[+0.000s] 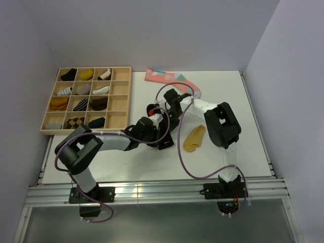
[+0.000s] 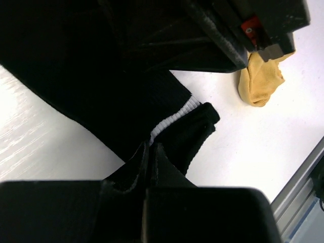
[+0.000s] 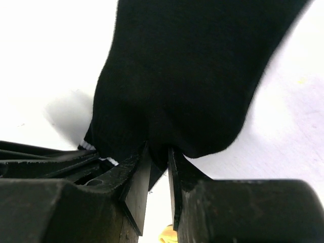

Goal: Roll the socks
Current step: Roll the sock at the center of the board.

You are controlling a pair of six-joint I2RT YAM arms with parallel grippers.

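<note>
The black sock [image 2: 126, 101] is held by my left gripper near the middle of the table. My left gripper [image 2: 151, 147] is shut on its cuff end, where a white stripe [image 2: 172, 119] shows. My right gripper [image 3: 158, 152] is opening on a bunched fold of the same black sock [image 3: 182, 76]. In the top view the two grippers, left [image 1: 158, 134] and right [image 1: 165, 119], are close together and mostly hide the sock. The mustard-tan ankle sock [image 1: 194, 137] lies flat and free just to their right; it also shows in the left wrist view [image 2: 260, 83].
A wooden compartment tray [image 1: 119, 96] with several rolled socks stands at the back left. A long pink sock with teal and white patches [image 1: 167, 77] lies at the back, behind the right arm. Cables loop over the table near the arms.
</note>
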